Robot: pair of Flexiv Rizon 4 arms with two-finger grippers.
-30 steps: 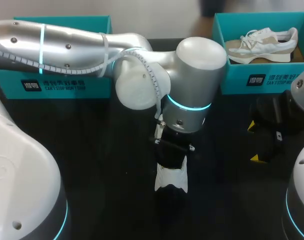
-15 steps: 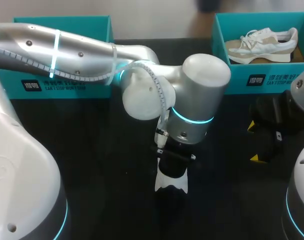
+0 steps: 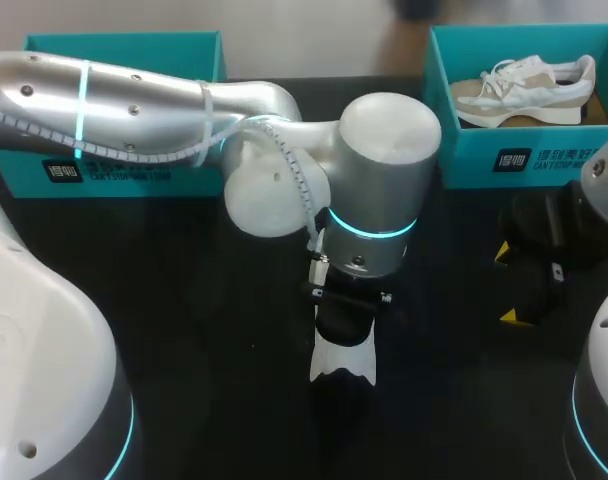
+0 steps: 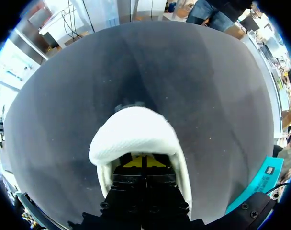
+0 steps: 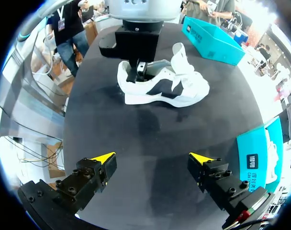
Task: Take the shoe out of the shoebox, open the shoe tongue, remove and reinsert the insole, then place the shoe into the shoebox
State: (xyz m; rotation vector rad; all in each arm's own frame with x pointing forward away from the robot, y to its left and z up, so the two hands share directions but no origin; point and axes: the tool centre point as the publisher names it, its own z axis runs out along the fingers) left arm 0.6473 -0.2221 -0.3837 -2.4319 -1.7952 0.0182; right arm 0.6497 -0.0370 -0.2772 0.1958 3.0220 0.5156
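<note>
Nearest on the black desk point(image 3: 184, 350), a white shoe point(image 3: 341, 362) with a dark side panel stands on its sole, out of any box. The left arm point(image 3: 134, 90) comes in from the left past the middle and points straight down over the shoe. Its jaws are inside the shoe's opening near the heel. In the left wrist view the white collar curves around them and the yellow fingertips point(image 4: 134, 163) are pressed together. Whether a thin insole is pinched between them cannot be seen. The shoe's tongue point(image 5: 181, 50) stands lifted away from the opening, which probably leaves room to get at the insole, so this looks like the insole step.

Off to the right and a little farther back, the right arm's jaws hang above bare desk, well apart from the shoe. Their yellow tips point(image 5: 103, 158) are spread wide with nothing between them. They face the shoe, likely waiting to steady it or take the insole.

Along the far edge sit two teal shoeboxes. The right one point(image 3: 524, 160) holds a beige and white sneaker point(image 3: 524, 85) standing on its sole. The left shoebox point(image 3: 124, 165) is partly hidden behind the left arm and is probably where the white shoe goes at the end.
</note>
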